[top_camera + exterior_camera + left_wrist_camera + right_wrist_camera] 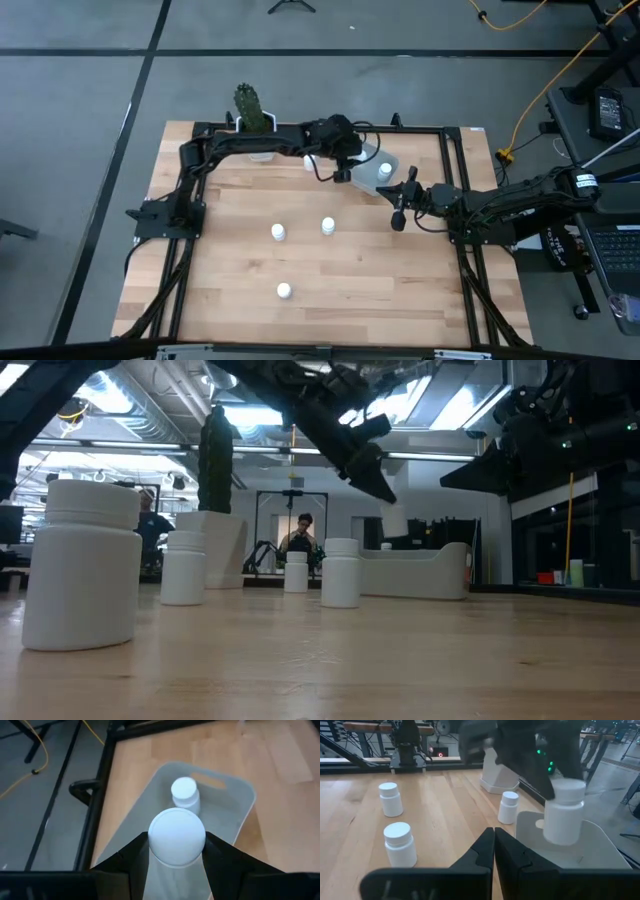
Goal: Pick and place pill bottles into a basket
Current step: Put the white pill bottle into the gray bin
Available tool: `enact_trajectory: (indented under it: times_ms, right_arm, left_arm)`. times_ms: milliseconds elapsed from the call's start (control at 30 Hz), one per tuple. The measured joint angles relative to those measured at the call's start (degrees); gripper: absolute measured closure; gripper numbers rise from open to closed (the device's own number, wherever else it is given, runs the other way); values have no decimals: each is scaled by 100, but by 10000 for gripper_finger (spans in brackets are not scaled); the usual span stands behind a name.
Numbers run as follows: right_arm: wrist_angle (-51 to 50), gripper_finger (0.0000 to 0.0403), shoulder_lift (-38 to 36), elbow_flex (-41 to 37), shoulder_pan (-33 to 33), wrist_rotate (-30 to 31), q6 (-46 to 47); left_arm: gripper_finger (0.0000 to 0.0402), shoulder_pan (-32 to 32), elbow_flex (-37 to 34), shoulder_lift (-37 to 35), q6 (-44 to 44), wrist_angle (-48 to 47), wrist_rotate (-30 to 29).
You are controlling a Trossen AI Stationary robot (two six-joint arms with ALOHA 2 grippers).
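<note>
Held between the two dark fingers (220, 865) of the left claw (177, 855), one pill bottle (177, 837) hangs cap-up over the basket (240, 790), where a second bottle (185, 792) already stands. From the held one on the high view, the basket (368, 168) lies toward three o'clock. Another bottle (308, 162) stands just at nine, beside the cactus pot (258, 152). Three more (278, 232) (328, 226) (284, 291) wait on the worktop (230, 290) around six. These look light, rigid and smooth, likely slippery; gripping the body below the cap seems safest. At four o'clock the right claw (398, 215) hovers pinched shut, holding nothing.
</note>
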Motion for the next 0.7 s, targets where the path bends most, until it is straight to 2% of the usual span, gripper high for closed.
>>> enact_trajectory:
  times_ms: [233, 700]
  right_arm:
    - [2, 386, 0, 0, -2, 2, 3]
    - [-198, 386, 2, 0, 9, -3, 162]
  left_arm:
    - [245, 146, 4, 162, -7, 370, 382]
    - [245, 214, -3, 591, -98, 251, 237]
